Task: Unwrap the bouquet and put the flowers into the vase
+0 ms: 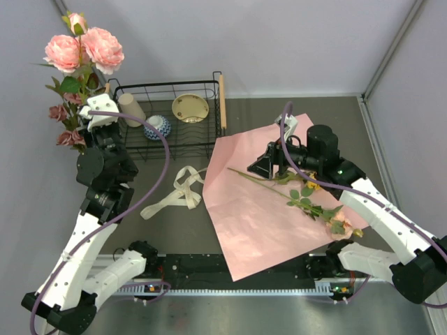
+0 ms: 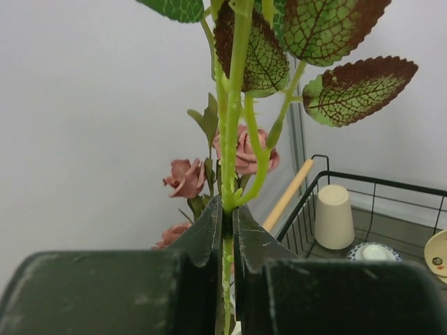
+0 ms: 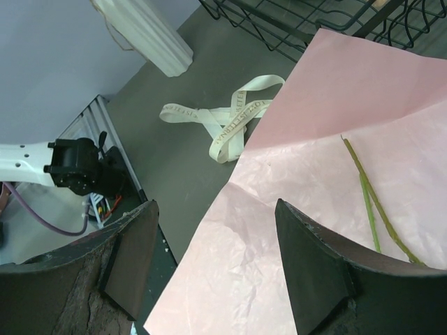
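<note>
Closest to the lens, the left hand (image 2: 227, 216) is clamped tight on a thin green stem (image 2: 234, 105), which stands upright with veined leaves above it. From overhead, that hand sits at the upper left of the frame under the bunch of flowers (image 1: 82, 50). Two loose stems lie at right centre, flat on the pink paper (image 1: 258, 223) spread over the tabletop (image 1: 174, 230). The right hand (image 1: 269, 164) hovers above their bare ends, jaws apart and holding nothing. The cream ribbon (image 1: 174, 192) lies just left of the paper.

I judge these stems to be light, wiry and top-heavy, with blooms and leaves that would crush easily. I would grip the bare lower stem, well clear of the leaves. The paper looks thin and slick, so a low pinch could catch it along with the stem.

The vase (image 3: 143, 31) shows only as a ribbed cream piece at the upper left of the right wrist view, cut off by the frame. Overhead, its mouth is hidden behind the left hand and foliage. I cannot tell whether the held stem's foot is already inside.
</note>
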You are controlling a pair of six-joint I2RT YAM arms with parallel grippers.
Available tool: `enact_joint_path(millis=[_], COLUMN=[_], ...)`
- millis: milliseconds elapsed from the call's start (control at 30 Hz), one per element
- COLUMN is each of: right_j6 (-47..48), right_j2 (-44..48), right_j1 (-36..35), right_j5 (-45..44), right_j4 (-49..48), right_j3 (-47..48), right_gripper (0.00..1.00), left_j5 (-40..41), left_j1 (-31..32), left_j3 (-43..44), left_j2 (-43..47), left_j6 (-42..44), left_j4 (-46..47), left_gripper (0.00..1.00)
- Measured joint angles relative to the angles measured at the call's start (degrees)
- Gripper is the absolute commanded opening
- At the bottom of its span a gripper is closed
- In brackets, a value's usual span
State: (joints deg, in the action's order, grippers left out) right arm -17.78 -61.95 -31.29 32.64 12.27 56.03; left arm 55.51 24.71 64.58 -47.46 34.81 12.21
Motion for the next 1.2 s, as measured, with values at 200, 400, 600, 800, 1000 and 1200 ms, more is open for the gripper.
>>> enact_joint_path(millis=[200,400,600,800,1000,1200], right_j6=[0.1,0.1,0.1,0.1,0.0,0.0], right_j2=[0.0,0.1,0.8,1.8,2.0,2.0], right_j1=[0.0,0.0,0.0,0.0,0.0,0.0], right_j5=[0.0,0.4,0.4,0.4,0.4,0.4], right_j4=[0.2,0.7,1.0,1.0,1.0,1.0], right_j3=[0.0,0.0,-0.1,-0.1,-0.2,-0.2], right_gripper=[0.69,0.69,0.69,0.69,0.69,0.69], left_j5=[2.0,2.7,3.1,4.3,5.4,5.4], left_j1=[-1.0,-3.8,-7.4,-9.6,-10.3,-10.4], left_j3=[-5.5,-9.2,-11.8,-13.1,-13.7,-13.7], left_j2=[1.7,2.2,2.2,1.8,1.8,2.3], left_j6=[0.5,-1.8,-7.8,-13.9,-19.0,-22.5], left_j4=[2.7,3.5,2.8,0.8,-2.8,-6.0], left_gripper=[0.0,0.0,0.03,0.19,0.63,0.84])
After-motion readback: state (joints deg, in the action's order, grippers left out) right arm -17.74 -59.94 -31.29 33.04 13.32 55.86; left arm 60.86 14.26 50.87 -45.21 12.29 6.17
